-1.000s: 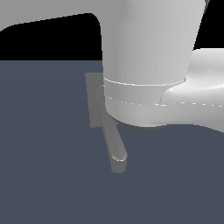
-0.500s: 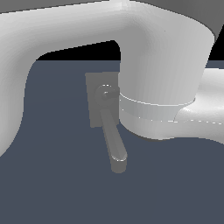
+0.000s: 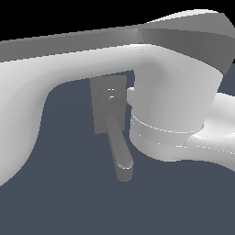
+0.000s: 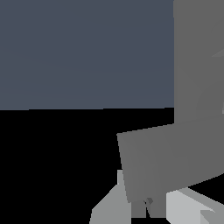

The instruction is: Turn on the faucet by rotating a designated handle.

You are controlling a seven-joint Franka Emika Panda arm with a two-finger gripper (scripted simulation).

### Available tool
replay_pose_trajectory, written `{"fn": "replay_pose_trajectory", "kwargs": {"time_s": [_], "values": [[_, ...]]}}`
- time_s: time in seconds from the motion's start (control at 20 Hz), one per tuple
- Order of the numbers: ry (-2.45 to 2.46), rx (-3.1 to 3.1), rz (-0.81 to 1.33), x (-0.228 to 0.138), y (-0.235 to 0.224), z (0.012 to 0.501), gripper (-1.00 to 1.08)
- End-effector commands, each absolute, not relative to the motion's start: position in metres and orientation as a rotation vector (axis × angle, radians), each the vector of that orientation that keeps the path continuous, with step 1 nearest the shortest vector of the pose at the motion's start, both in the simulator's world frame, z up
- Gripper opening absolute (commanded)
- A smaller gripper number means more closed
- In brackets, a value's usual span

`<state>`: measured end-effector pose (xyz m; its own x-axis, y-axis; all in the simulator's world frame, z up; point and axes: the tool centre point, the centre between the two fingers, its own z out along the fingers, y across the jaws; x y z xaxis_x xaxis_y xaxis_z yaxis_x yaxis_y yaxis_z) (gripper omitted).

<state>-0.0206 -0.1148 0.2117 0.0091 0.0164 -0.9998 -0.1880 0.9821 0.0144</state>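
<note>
- The faucet point(image 3: 111, 124) is standing on the dark blue-grey counter point(image 3: 59, 202), partly behind the white robot arm point(image 3: 174, 105) in the exterior view.
- The faucet's flat grey base plate point(image 3: 98, 108) is rising upright, and the long rounded spout point(image 3: 120, 151) is reaching out from the plate toward the camera and downward.
- A small rounded knob point(image 3: 110, 97) is showing at the top of the spout's root against the plate; whether this is the designated handle cannot be told from these views.
- In the wrist view, large flat grey faucet surfaces point(image 4: 170, 162) are filling the right part of the frame very close to the camera, so the arm is working right at the faucet.
- The gripper point(image 4: 146, 209) is appearing only as pale finger shapes at the edge of the wrist view, mostly covered by grey faucet geometry; how far the jaws are standing apart, and whether they are holding anything, cannot be told.
- Whether the handle is already turned cannot be told either; no water or angle mark is showing.
- Judgement for doing a handle turn well: keep contact close to the handle's outer end, away from the base plate, for leverage.
- Push along an arc about the handle's pivot, not straight through it, so the fingers are not slipping off.
- Risk: the arm's wide links are crowding the spout, so a sideways sweep could strike it.
</note>
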Motion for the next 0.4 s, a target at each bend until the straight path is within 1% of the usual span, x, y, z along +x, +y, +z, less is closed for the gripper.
{"fn": "replay_pose_trajectory", "kwargs": {"time_s": [0.0, 0.35], "values": [[1.563, -0.141, 0.173, -0.018, -0.113, 0.196, -1.00], [1.566, -0.144, 0.176, -0.015, -0.118, 0.171, -1.00]]}}
